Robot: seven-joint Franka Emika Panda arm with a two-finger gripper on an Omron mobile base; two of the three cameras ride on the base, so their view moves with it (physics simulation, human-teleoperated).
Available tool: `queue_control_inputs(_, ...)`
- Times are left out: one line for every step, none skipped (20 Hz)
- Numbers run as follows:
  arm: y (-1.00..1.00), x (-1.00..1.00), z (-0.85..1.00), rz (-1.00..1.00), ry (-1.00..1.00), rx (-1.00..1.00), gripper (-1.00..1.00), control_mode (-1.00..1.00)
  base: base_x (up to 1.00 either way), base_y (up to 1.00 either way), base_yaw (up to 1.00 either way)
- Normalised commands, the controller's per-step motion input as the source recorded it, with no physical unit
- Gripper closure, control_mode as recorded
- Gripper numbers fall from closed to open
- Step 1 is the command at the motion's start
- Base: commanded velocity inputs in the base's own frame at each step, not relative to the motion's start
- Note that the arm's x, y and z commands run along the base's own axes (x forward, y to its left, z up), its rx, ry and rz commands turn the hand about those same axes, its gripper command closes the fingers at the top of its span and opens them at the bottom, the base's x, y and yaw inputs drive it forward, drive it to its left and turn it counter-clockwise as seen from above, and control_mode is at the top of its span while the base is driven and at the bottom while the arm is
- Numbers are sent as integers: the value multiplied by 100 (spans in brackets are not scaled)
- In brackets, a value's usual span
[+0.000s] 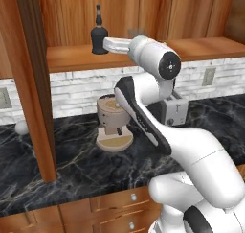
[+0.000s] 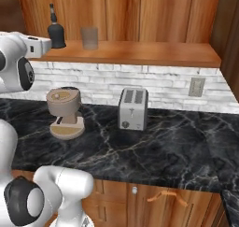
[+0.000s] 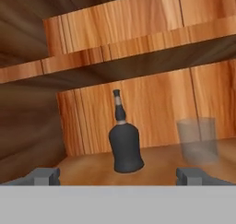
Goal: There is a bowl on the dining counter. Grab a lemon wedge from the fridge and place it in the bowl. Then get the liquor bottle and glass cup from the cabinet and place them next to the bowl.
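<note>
Gripper (image 3: 118,176) spread wide, holding nothing. Liquor bottle (image 3: 125,144) stands upright on the cabinet shelf (image 3: 92,168) directly ahead, apart from the fingertips (image 3: 44,174); glass cup (image 3: 198,140) beyond the right fingertip.

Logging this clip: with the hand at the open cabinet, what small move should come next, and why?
Probably ease the open gripper straight forward around the dark round-bodied liquor bottle. It stands upright on the wooden cabinet shelf, centred ahead between the fingertips, not yet reached; the translucent glass cup stands apart beside it.

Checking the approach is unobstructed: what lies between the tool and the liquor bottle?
Only bare wooden shelf, by the hand view: the open tool faces the liquor bottle with nothing between.
</note>
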Motion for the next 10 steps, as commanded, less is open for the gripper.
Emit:
queue_control_inputs(0, 22, 0, 0, -12, 0, -100, -100, 0, 0, 0)
queue_control_inputs(1, 43, 7, 0, -11, 0, -100, -100, 0, 0, 0)
queue_control_inputs(6, 59, 13, 0, -7, 0, -100, -100, 0, 0, 0)
queue_control_inputs(0, 57, 19, 0, -6, 0, -100, -100, 0, 0, 0)
queue_control_inputs(0, 55, 24, 0, -1, 0, -100, -100, 0, 0, 0)
queue_control_inputs(0, 47, 31, 0, -1, 0, -100, -100, 0, 0, 0)
queue_control_inputs(0, 48, 35, 0, 0, -1, -100, -100, 0, 0, 0)
queue_control_inputs(0, 44, 36, 0, 0, -2, -100, -100, 0, 0, 0)
queue_control_inputs(0, 40, 33, 0, 1, -3, -100, -100, 0, 0, 0)
queue_control_inputs(2, 35, 27, 0, 8, -5, -100, -100, 0, 0, 0)
